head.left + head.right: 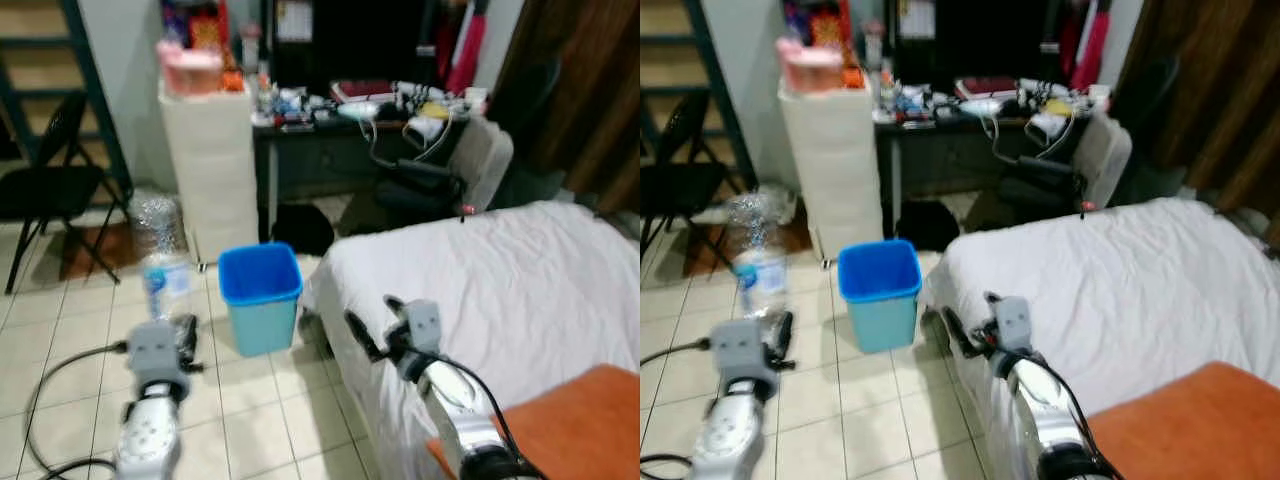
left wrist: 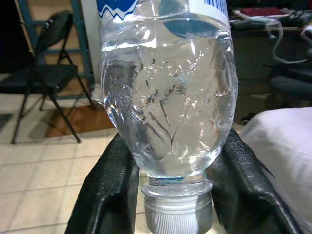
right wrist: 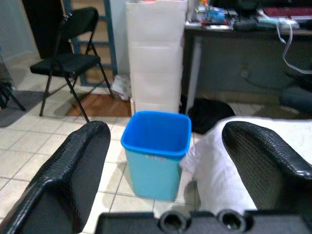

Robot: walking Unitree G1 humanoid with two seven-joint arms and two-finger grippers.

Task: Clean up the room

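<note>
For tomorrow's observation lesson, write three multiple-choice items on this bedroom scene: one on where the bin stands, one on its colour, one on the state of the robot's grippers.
1. Where does the bin stand?
A. On the tiled floor beside the bed
B. On the desk
C. On the folding chair

2. What colour is the bin?
A. Red
B. Blue
C. Green

3. What is the state of the grippers?
A. Both are open with nothing held
B. The right holds a bottle, the left is open
C. The left holds a bottle, the right is open

Answers:
1. A: the bin sits on the floor tiles next to the white bed.
2. B: its walls and rim are blue.
3. C: the left gripper clamps a clear plastic bottle neck down, while the right gripper has its fingers spread with nothing between them.
</note>
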